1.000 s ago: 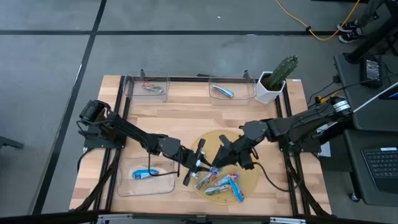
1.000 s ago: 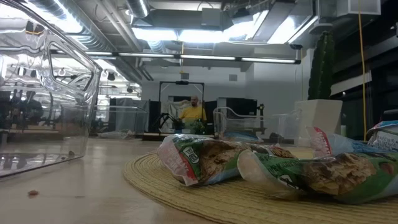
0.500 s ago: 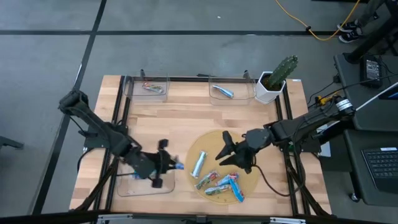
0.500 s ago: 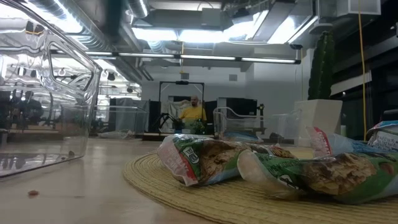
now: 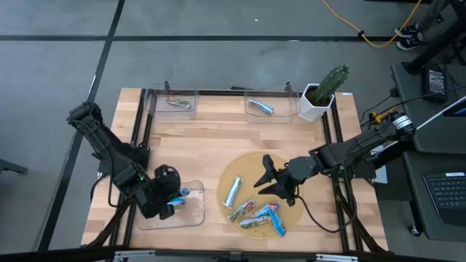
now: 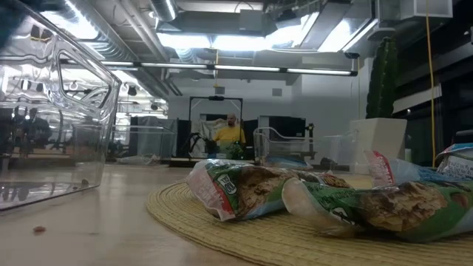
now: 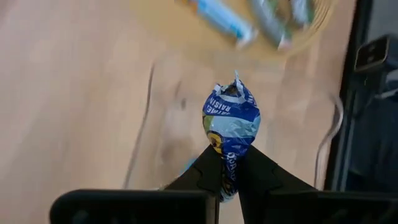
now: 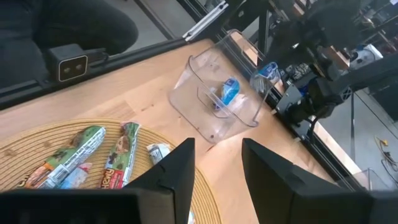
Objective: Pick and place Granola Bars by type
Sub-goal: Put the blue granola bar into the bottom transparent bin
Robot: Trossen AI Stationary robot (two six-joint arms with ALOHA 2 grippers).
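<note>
My left gripper [image 5: 175,195] hangs over the clear near-left tray [image 5: 191,215], shut on a blue granola bar [image 7: 231,121]; the right wrist view shows this bar [image 8: 267,71] above that tray [image 8: 214,118]. Another blue bar [image 8: 229,92] lies inside the tray. My right gripper [image 5: 265,177] stands open above the round woven mat [image 5: 291,207], with nothing between its fingers [image 8: 180,168]. On the mat lie a silver bar [image 5: 233,191], green bars [image 5: 240,212] and blue ones [image 5: 273,218]. My left gripper pinches one end of the blue bar [image 7: 227,163] between its two fingers. The fingers slant down and toward the table's right. The rest of the bar sticks out past the fingertips, its crimped free end [image 7: 233,87] foremost, lifted clear above the tray.
Two more clear trays stand at the far edge, one [image 5: 175,102] with a multicoloured bar and one [image 5: 262,107] with a silver bar. A cactus in a white pot [image 5: 320,98] is at the far right. In the low view, green bars [image 6: 251,188] lie on the mat.
My left gripper has carried the blue bar from the mat toward the table's left edge, turning as it went, and now hangs over the near-left tray. My right gripper has rolled a little and stays open over the mat.
</note>
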